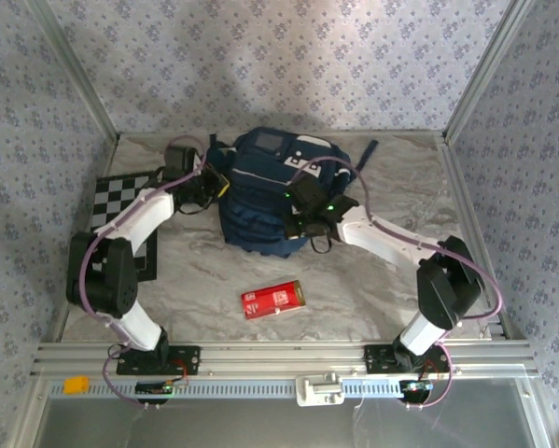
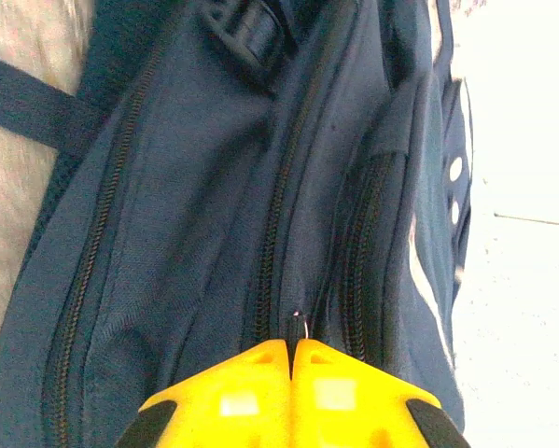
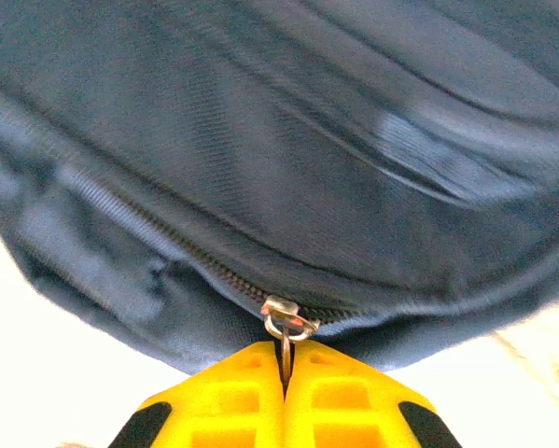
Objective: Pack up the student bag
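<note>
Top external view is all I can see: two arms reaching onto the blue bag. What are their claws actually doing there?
Observer: The right gripper is shut on a metal zipper pull at the edge of the student bag.
Operator: And the other claw?
Observer: The left gripper is shut too, pinching a thin wire pull on the middle zipper track of three running side by side.
</note>
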